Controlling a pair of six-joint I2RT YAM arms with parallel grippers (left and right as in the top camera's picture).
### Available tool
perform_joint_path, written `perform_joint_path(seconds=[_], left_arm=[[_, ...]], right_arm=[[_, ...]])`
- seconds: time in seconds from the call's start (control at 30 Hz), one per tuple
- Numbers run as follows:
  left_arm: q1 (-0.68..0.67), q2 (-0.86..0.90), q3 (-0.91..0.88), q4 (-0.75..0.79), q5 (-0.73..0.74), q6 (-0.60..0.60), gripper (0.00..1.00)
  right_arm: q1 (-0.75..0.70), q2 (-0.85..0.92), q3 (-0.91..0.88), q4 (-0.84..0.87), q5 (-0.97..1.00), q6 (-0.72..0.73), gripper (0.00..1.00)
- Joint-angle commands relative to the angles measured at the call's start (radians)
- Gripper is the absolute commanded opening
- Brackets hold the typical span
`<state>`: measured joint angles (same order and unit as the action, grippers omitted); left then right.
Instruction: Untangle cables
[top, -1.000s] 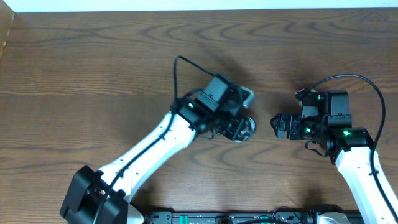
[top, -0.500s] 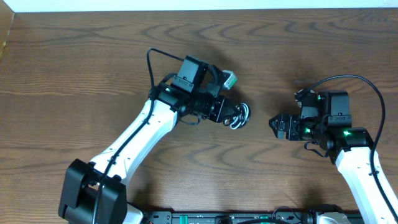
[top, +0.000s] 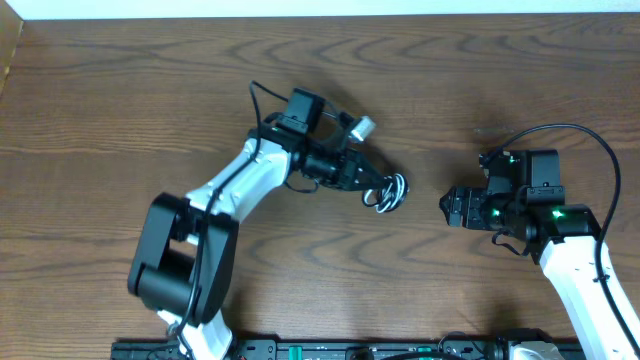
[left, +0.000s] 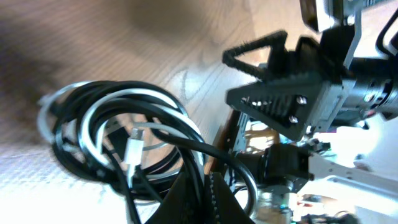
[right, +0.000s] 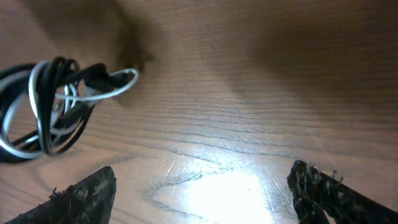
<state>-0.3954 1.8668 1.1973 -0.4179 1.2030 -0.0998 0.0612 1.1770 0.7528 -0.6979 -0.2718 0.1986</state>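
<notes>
Progress, by my read: barely begun. Cables (top: 391, 193) form one tangled bundle with overlapping loops, and no cord is drawn free.

Bundle lies between your two hands over bench (top: 120, 90); lifted, not resting.

Left hand (top: 373, 184) clamped shut on bundle's edge. Right hand (top: 446, 208) spread wide, empty, near bundle, not touching.

Left for you: separate every cord.

Count: one bundle; one white cord (left: 132, 147); several black cords, exact number unclear; two hands.

One bundle of cables (top: 388, 192) at the tip of the left jaws, facing the right jaws: one white cord (left: 132, 149), black cords (left: 62, 140) too overlapped to count. Two arms: left arm (top: 235, 185), right arm (top: 575, 265). One worktop (top: 120, 80).
</notes>
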Motion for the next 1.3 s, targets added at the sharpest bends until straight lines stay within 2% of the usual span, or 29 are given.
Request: perform_joint_path(seconds=[0.0,0.1,0.13,0.2,0.23,0.3,0.33,0.5,0.63,0.7,0.77,0.93,1.1,1.2,1.27], left_arm=[[0.074,0.081,-0.002,0.001,0.095,0.016,0.08],[0.134,0.128,-0.002,0.0,-0.002,0.016,0.09],[0.152,0.135,-0.002,-0.005,-0.034,0.016,0.17],[0.183,0.137,-0.002,-0.012,-0.095,0.016,0.55],[0.205,0.136,-0.002,-0.015,-0.137,0.016,0.68],[0.235,0.136,-0.002,-0.028,-0.198,0.016,0.8],[0.262,0.135,-0.002,-0.06,-0.292,0.013,0.92],[0.295,0.128,-0.002,-0.18,-0.531,0.013,0.93],[0.294,0.095,-0.002,-0.184,-0.59,0.011,0.94],[0.294,0.057,-0.001,-0.195,-0.746,-0.06,0.94],[0.293,0.026,-0.001,-0.195,-0.719,-0.062,0.94],[0.286,-0.006,-0.001,-0.166,-0.422,-0.062,0.94],[0.208,-0.006,-0.001,-0.106,-0.428,-0.063,0.93],[0.124,-0.006,-0.001,-0.059,-0.536,-0.064,0.71],[0.072,-0.005,-0.001,-0.046,-0.623,-0.084,0.67]], right_arm=[[-0.002,0.0,0.018,-0.003,0.011,0.014,0.85],[-0.002,0.0,0.018,-0.014,0.011,0.014,0.86],[-0.002,0.0,0.018,-0.019,0.011,0.014,0.86],[-0.002,0.0,0.018,-0.024,0.011,0.014,0.86],[-0.002,0.0,0.018,-0.027,0.011,0.014,0.86],[-0.002,0.0,0.018,-0.031,0.011,0.014,0.86],[-0.002,0.0,0.018,-0.032,0.011,0.014,0.86],[-0.002,0.0,0.018,-0.032,0.011,0.014,0.86],[-0.002,0.0,0.018,-0.032,0.011,0.014,0.87],[-0.002,0.0,0.018,-0.032,0.011,0.014,0.87],[-0.002,0.0,0.018,-0.031,0.011,0.014,0.87],[-0.002,0.0,0.018,-0.031,0.011,0.014,0.87],[-0.002,0.0,0.018,-0.032,0.011,0.014,0.87],[-0.002,0.0,0.018,-0.032,0.011,0.014,0.87],[-0.002,0.0,0.018,-0.032,0.011,0.014,0.87]])
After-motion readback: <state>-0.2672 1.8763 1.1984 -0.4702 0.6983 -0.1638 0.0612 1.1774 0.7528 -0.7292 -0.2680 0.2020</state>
